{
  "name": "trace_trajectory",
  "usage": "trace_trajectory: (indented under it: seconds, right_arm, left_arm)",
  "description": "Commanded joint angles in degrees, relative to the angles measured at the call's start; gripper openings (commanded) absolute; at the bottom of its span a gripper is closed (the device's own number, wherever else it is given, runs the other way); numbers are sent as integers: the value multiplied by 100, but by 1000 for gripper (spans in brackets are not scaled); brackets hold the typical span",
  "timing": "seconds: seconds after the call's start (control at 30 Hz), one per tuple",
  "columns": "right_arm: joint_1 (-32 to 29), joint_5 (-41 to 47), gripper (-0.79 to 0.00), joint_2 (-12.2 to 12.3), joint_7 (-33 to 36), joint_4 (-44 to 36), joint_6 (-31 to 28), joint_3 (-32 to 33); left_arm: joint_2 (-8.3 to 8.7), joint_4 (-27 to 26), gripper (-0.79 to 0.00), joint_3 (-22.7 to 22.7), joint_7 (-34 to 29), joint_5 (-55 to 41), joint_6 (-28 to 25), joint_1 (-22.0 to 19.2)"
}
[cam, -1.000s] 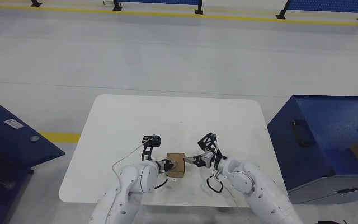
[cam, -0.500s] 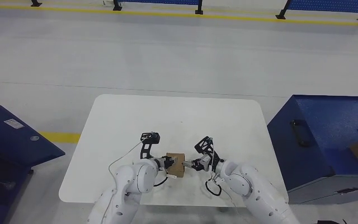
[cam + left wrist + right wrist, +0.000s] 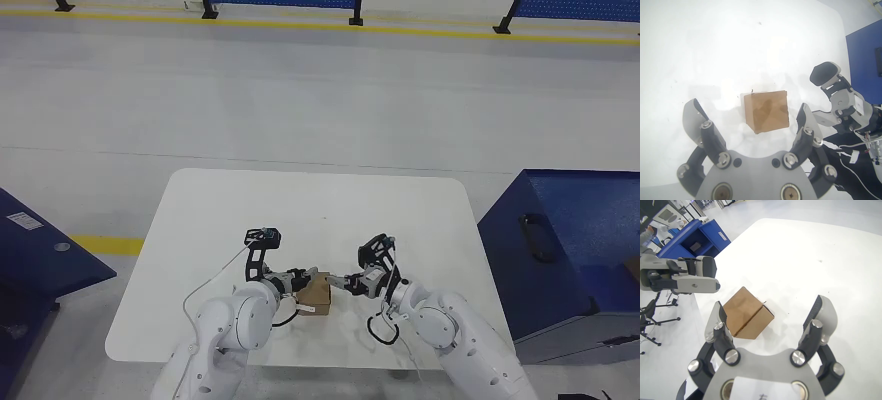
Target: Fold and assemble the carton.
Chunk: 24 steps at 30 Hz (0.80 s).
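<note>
Carton [image 3: 768,111]: one brown closed cube with one seam, on the desk [image 3: 300,200]. Left pincer [image 3: 749,108] and right pincer [image 3: 770,305]: both wide, empty.

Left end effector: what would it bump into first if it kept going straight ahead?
Probably the small brown cardboard carton, which sits on the white table just ahead of the left end effector, whose fingers are open. Depth is hard to judge.
</note>
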Motion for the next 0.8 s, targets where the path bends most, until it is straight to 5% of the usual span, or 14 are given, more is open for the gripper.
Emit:
trace_trajectory:
  seconds: [0.0,0.57,0.77]
  right_arm:
    - [0,8,0,0,0,0,0,0]
    - [-6,81,0,-1,-29,32,50,36]
    - [69,1137,0,55,-114,635,16,793]
  left_arm:
    - [0,0,0,0,0,0,-1,0]
    - [-1,-6,0,-3,38,-11,-5,9]
    - [-40,-504,0,315,1698,469,525,776]
